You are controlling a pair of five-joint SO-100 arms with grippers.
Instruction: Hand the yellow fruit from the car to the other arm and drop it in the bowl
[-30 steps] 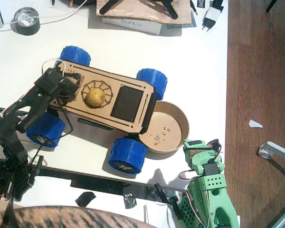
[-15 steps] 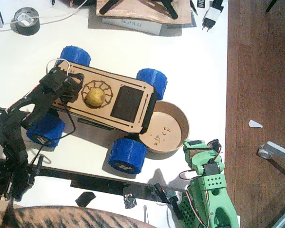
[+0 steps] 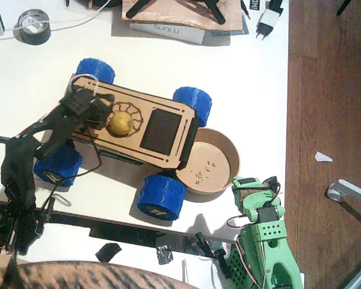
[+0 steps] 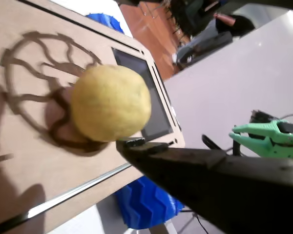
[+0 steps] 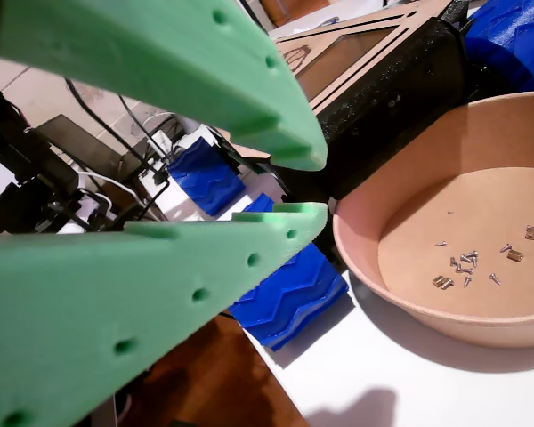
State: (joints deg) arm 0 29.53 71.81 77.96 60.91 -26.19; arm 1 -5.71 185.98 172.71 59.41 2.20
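Note:
The yellow fruit (image 3: 121,123) lies on the engraved gear circle of the plywood car (image 3: 162,129), which has blue wheels. My black left gripper (image 3: 104,114) is open and hovers at the fruit's left side. In a wrist view the fruit (image 4: 110,102) fills the middle, with one black finger (image 4: 156,151) just below it; the other finger is out of frame. The tan bowl (image 3: 228,150) sits by the car's right end. My green right gripper (image 3: 243,183) rests just below the bowl; its jaws (image 5: 316,185) stand slightly open and hold nothing, beside the bowl (image 5: 383,213).
Small screws lie inside the bowl. A tape roll (image 3: 33,27), a box marked SUNLU (image 3: 168,29) and a plug (image 3: 268,18) line the far edge. The table ends at the right beside a wooden floor (image 3: 331,90). A striped sleeve (image 3: 78,274) shows at the bottom.
My left arm has edged slightly right over the car's deck, bringing its gripper a little closer to the fruit. Fruit, car, bowl and right arm have stayed put.

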